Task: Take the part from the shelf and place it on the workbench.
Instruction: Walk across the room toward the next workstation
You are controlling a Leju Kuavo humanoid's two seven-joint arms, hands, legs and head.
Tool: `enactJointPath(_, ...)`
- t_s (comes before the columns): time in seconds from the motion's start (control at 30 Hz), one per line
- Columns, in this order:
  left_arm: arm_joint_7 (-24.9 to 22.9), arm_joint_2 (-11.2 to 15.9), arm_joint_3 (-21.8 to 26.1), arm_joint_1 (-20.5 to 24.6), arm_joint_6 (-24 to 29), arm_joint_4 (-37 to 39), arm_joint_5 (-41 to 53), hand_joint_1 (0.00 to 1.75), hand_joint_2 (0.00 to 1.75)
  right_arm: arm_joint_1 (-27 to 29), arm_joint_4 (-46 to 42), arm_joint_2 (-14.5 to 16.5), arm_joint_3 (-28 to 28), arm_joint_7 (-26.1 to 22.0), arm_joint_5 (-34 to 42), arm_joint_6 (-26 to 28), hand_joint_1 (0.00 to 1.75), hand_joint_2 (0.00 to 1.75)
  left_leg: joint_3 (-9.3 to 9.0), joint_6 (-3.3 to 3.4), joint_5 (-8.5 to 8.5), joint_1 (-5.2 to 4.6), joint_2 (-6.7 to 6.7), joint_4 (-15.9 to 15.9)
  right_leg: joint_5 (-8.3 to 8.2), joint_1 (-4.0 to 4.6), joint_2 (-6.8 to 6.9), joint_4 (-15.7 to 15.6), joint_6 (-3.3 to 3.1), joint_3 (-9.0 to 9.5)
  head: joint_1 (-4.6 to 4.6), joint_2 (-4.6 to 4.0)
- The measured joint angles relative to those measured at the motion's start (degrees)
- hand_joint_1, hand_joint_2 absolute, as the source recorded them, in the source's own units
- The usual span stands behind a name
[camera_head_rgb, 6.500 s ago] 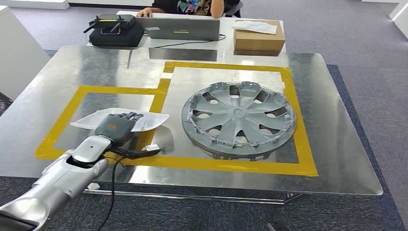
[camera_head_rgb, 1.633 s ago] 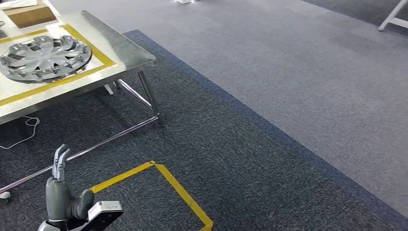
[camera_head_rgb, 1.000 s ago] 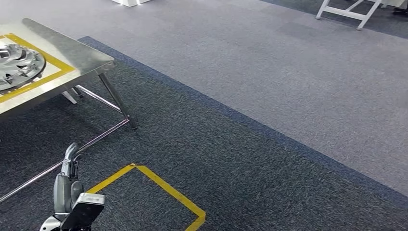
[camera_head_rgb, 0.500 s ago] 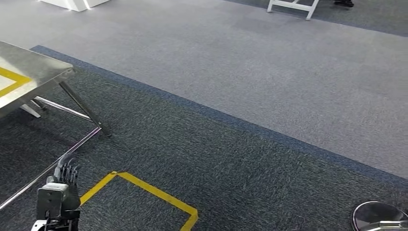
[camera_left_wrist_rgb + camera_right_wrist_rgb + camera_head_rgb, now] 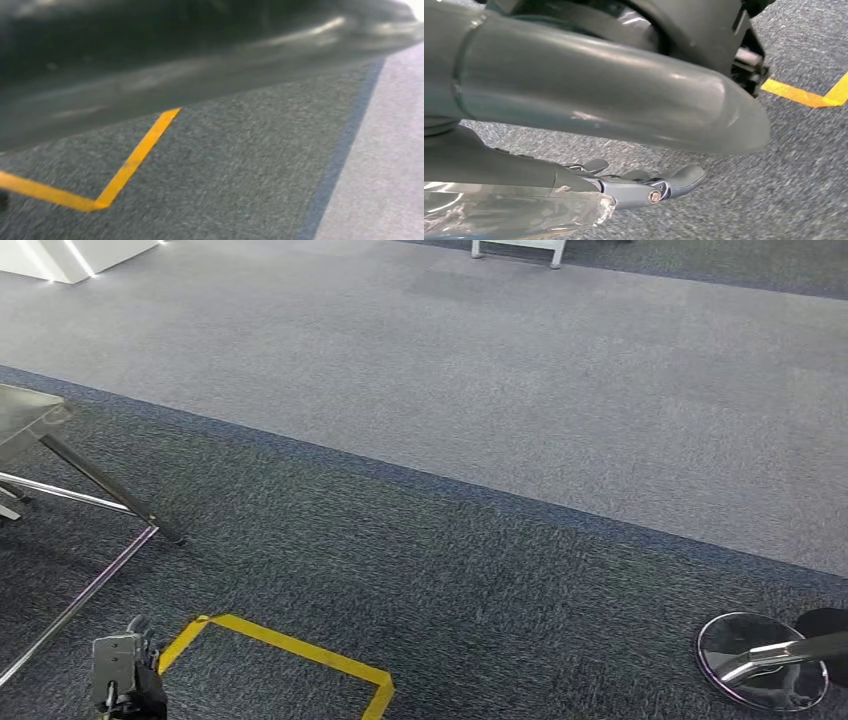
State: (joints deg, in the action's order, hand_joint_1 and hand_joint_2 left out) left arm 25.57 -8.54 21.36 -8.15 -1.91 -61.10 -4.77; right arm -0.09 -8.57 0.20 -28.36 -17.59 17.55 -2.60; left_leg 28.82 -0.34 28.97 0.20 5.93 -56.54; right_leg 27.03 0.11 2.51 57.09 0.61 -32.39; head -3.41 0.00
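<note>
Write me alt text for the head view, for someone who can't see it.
Looking down at a carpeted floor: dark blue-grey carpet nearest the robot, lighter grey carpet beyond. A corner of yellow floor tape lies low on the left beside the robot's left hand, a metal table's legs stand at left, and a round chrome base at lower right.

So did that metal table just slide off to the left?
No. The robot turned, so the whole view shifted. The table keeps its place beside the yellow floor tape.
</note>
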Motion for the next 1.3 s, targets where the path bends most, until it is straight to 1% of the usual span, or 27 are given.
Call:
enactJointPath(0.07, -0.74, -0.04, 0.79, 0.77, -0.16, 1.88, 0.22, 0.00, 0.00, -0.01, 0.00, 0.00, -0.10, 0.03, 0.00, 0.00, 0.00, 0.00, 0.73, -0.63, 1.77, 0.21, -2.06, -1.98, -0.38, -0.20, -1.02, -0.32, -0.76, -0.01, 0.19, 0.00)
enactJointPath(0.13, -1.59, 0.05, 2.11, 1.69, -0.80, 5.41, 0.50, 0.00, 0.00, -0.30, 0.00, -0.01, -0.28, 0.04, 0.03, 0.03, 0.00, 0.00, 3.76, -0.85, 5.53, 0.34, -4.64, -8.66, -0.67, -0.21, -2.24, -0.44, -1.25, -0.08, 0.42, 0.00)
enactJointPath(0.17, -1.46, 0.22, 2.96, 2.21, -1.19, 8.14, 0.85, 0.00, 0.00, -0.44, 0.00, -0.01, -0.35, 0.04, 0.11, 0.07, 0.00, 0.00, 5.75, -0.83, 7.19, 0.35, -5.13, -12.75, -0.75, -0.10, -3.02, -0.42, -1.39, -0.19, 0.49, 0.00)
enactJointPath(0.2, -0.79, 0.48, 3.77, 2.75, -1.51, 11.27, 1.46, 0.00, 0.00, -0.50, 0.00, -0.01, -0.42, 0.07, 0.19, 0.18, 0.00, 0.00, 7.32, -0.77, 7.91, 0.34, -5.34, -15.78, -0.81, 0.03, -3.88, -0.40, -1.48, -0.27, 0.49, 0.00)
enactJointPath(0.23, 0.11, 0.83, 4.49, 3.38, -1.73, 14.46, 2.27, 0.00, 0.00, -0.48, 0.00, -0.01, -0.48, 0.10, 0.26, 0.36, 0.00, 0.00, 8.03, -0.62, 7.43, 0.32, -5.45, -16.82, -0.85, 0.17, -4.74, -0.36, -1.53, -0.31, 0.53, 0.00)
enactJointPath(0.27, 0.97, 1.21, 5.07, 4.04, -2.01, 17.79, 3.29, 0.00, 0.00, -0.44, 0.00, 0.00, -0.58, 0.17, 0.31, 0.65, 0.00, 0.00, 7.62, -0.38, 5.75, 0.28, -5.64, -15.44, -0.87, 0.27, -5.57, -0.28, -1.54, -0.30, 0.53, 0.00)
enactJointPath(0.3, 1.65, 1.61, 5.43, 4.74, -2.33, 20.85, 4.26, 0.00, 0.00, -0.42, 0.00, 0.00, -0.70, 0.27, 0.31, 1.01, 0.00, 0.00, 6.28, -0.06, 3.37, 0.22, -6.16, -12.17, -0.88, 0.34, -6.35, -0.18, -1.53, -0.27, 0.54, 0.00)
enactJointPath(0.37, 2.32, 2.40, 5.94, 6.10, -2.82, 26.55, 6.06, 0.00, 0.00, -0.56, -0.01, 0.06, -0.89, 0.51, 0.31, 1.76, 0.00, 0.00, 3.11, 0.75, -0.20, 0.20, -8.95, -4.60, -0.90, 0.36, -7.70, 0.16, -1.39, -0.45, 0.51, 0.00)
enactJointPath(0.43, 2.95, 2.93, 6.23, 7.12, -1.94, 31.15, 7.48, 0.00, 0.00, -0.75, -0.04, 0.13, -0.98, 0.65, 0.32, 2.34, 0.00, 0.00, 1.75, 1.09, -0.88, 0.14, -10.77, -1.10, -1.09, 0.15, -8.95, 0.38, -0.82, -1.07, 0.51, 0.00)
enactJointPath(0.5, 4.08, 2.90, 6.38, 7.85, 0.29, 34.39, 8.39, 0.00, 0.00, -0.62, -0.06, 0.12, -1.13, 0.65, 0.32, 3.06, 0.00, 0.00, 1.62, 1.22, -1.05, 0.15, -9.82, -0.42, -1.40, -0.08, -10.06, 0.34, -0.04, -1.70, 0.55, 0.01)
enactJointPath(0.53, 4.76, 2.74, 6.42, 8.19, 1.60, 35.48, 8.66, 0.00, 0.00, -0.48, -0.06, 0.13, -1.21, 0.60, 0.31, 3.59, 0.00, 0.00, 1.46, 1.43, -1.31, 0.25, -9.16, 0.01, -1.15, -0.05, -9.49, 0.75, 0.26, -2.08, 0.50, 0.01)
enactJointPath(0.57, 5.48, 2.58, 6.48, 8.50, 2.79, 36.47, 8.84, 0.00, 0.00, -0.42, -0.07, 0.14, -1.30, 0.53, 0.30, 4.26, 0.00, 0.00, 1.30, 1.64, -1.58, 0.38, -8.43, 0.43, -0.34, 0.02, -8.21, 2.01, 0.53, -2.84, 0.34, 0.01)
enactJointPath(0.63, 6.68, 2.33, 6.68, 8.93, 4.78, 38.20, 9.05, 0.00, 0.00, -0.62, -0.08, 0.16, -1.42, 0.42, 0.21, 5.80, 0.00, 0.00, 1.10, 1.90, -1.79, 0.41, -6.71, 0.87, 3.04, -0.03, -4.67, 8.04, 1.07, -5.84, 0.04, 0.00)
enactJointPath(0.7, 7.21, 2.06, 6.86, 9.12, 6.25, 39.58, 9.34, 0.00, 0.00, -0.82, -0.09, 0.15, -1.54, 0.57, 0.14, 7.08, 0.00, 0.00, 1.14, 1.93, -1.70, 0.32, -4.94, 0.83, 6.02, -0.48, -3.17, 14.96, 1.70, -9.13, -0.08, 0.00)
enactJointPath(0.73, 7.28, 1.90, 6.90, 9.23, 6.75, 40.13, 9.51, 0.00, 0.00, -0.79, -0.09, 0.15, -1.60, 0.68, 0.16, 7.45, 0.00, 0.00, 1.13, 1.87, -1.63, 0.33, -4.14, 0.82, 6.15, -0.74, -2.91, 16.24, 1.99, -9.63, -0.09, 0.00)
enactJointPath(0.77, 7.28, 1.72, 6.90, 9.39, 7.09, 40.57, 9.66, 0.00, 0.00, -0.71, -0.09, 0.15, -1.67, 0.77, 0.16, 7.70, 0.00, 0.00, 1.08, 1.74, -1.54, 0.38, -3.43, 0.80, 5.14, -1.02, -2.65, 15.06, 2.26, -8.84, -0.11, 0.00)
enactJointPath(0.83, 7.27, 1.44, 6.91, 9.77, 7.54, 41.28, 9.98, 0.00, 0.00, -0.67, -0.10, 0.15, -1.76, 0.83, 0.16, 7.95, 0.00, 0.00, 0.80, 1.24, -1.25, 0.46, -2.12, 0.71, 1.86, -1.47, -0.98, 7.35, 2.75, -4.41, -0.13, 0.00)
enactJointPath(0.9, 7.16, 1.34, 6.91, 10.09, 8.14, 41.85, 10.57, 0.00, 0.00, -0.92, -0.15, 0.20, -1.80, 0.92, 0.16, 8.14, 0.00, 0.00, 0.55, 0.47, -0.85, 0.28, -1.14, 0.50, 0.17, -1.47, 0.58, 1.24, 2.47, -0.67, 0.01, 0.00)
enactJointPath(0.93, 7.06, 1.32, 6.91, 10.27, 8.44, 42.15, 10.84, 0.00, 0.00, -0.98, -0.19, 0.22, -1.80, 0.99, 0.16, 8.23, 0.00, 0.00, 0.43, 0.11, -0.73, 0.19, -0.77, 0.40, 0.16, -1.34, 0.79, 0.31, 2.05, -0.10, 0.12, 0.00)
enactJointPath(1.0, 6.65, 1.14, 6.91, 10.61, 8.73, 42.74, 11.09, 0.00, 0.00, -0.90, -0.22, 0.24, -1.80, 1.27, 0.16, 8.37, 0.00, 0.00, 0.20, -0.51, -0.61, 0.30, -0.11, 0.34, 0.07, -1.08, -0.28, 0.47, 0.95, -0.25, 0.35, 0.01)
enactJointPath(1.03, 6.38, 1.03, 6.91, 10.72, 8.70, 42.98, 11.10, 0.00, 0.00, -0.77, -0.22, 0.24, -1.80, 1.46, 0.17, 8.40, 0.00, 0.00, 0.17, -0.81, -0.28, 0.48, -0.40, 0.12, -0.01, -1.05, -0.73, 0.45, 0.53, -0.34, 0.38, 0.01)
enactJointPath(1.07, 6.14, 0.95, 6.93, 10.77, 8.61, 43.21, 11.07, 0.00, 0.00, -0.72, -0.23, 0.24, -1.80, 1.63, 0.17, 8.43, 0.00, 0.00, 0.54, -1.04, 0.62, 0.63, -1.33, -0.85, -0.11, -1.06, -1.22, 0.38, 0.08, -0.38, 0.45, 0.01)
enactJointPath(1.13, 5.68, 0.90, 7.01, 10.70, 8.22, 43.81, 10.85, 0.00, 0.00, -0.76, -0.23, 0.23, -1.80, 1.80, 0.18, 8.46, 0.00, 0.00, 3.04, -1.19, 4.19, 0.80, -4.07, -6.48, -0.32, -1.04, -2.31, 0.27, -0.63, -0.43, 0.65, 0.00)
enactJointPath(1.2, 5.08, 0.84, 7.32, 10.42, 7.66, 44.53, 10.20, 0.00, 0.00, -0.88, -0.23, 0.22, -1.89, 1.93, 0.20, 8.57, 0.00, 0.00, 6.91, -0.96, 7.57, 0.77, -5.33, -14.47, -0.37, -0.71, -3.73, 0.28, -0.99, -0.53, 0.76, 0.00)
enactJointPath(1.23, 4.80, 0.77, 7.59, 10.28, 7.43, 44.81, 9.88, 0.00, 0.00, -0.87, -0.23, 0.22, -2.05, 2.10, 0.21, 8.65, 0.00, 0.00, 8.15, -0.76, 7.84, 0.74, -5.45, -16.70, -0.38, -0.50, -4.52, 0.30, -1.07, -0.53, 0.79, 0.00)
enactJointPath(1.27, 4.59, 0.69, 7.88, 10.20, 7.27, 44.99, 9.61, 0.00, 0.00, -0.83, -0.24, 0.22, -2.24, 2.31, 0.22, 8.72, 0.00, 0.00, 8.36, -0.48, 6.86, 0.67, -5.54, -16.67, -0.39, -0.32, -5.33, 0.34, -1.08, -0.50, 0.77, 0.00)
enactJointPath(1.3, 4.47, 0.62, 8.14, 10.18, 7.19, 45.10, 9.49, 0.00, 0.00, -0.80, -0.24, 0.23, -2.45, 2.53, 0.22, 8.76, 0.00, 0.00, 7.50, -0.11, 4.85, 0.55, -5.84, -14.37, -0.39, -0.20, -6.13, 0.40, -1.08, -0.44, 0.77, 0.00)
